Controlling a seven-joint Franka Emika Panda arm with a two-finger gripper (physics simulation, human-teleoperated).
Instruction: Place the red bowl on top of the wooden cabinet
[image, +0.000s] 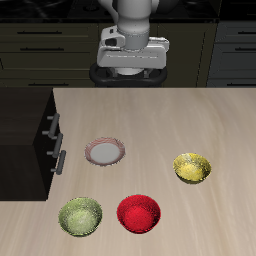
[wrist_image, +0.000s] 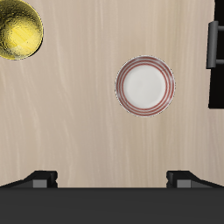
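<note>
- The red bowl (image: 139, 214) is seen on the table (image: 150, 120) near its front edge, at about 6 o'clock from the gripper (image: 131, 62), well apart from it.
- The gripper is held high at the back, fingers (wrist_image: 41, 178) spread wide, nothing grasped.
- The red bowl, the yellow-green bowl (image: 81, 216), the yellow bowl (image: 193, 168) and the plate (image: 105, 152) are empty.
- The cabinet (image: 25, 140) top is bare.
- The red bowl is glossy, with a textured inside.

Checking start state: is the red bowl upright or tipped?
Upright. The red bowl sits on the table near its front edge with its opening facing up, inside visible, between two other bowls.
</note>
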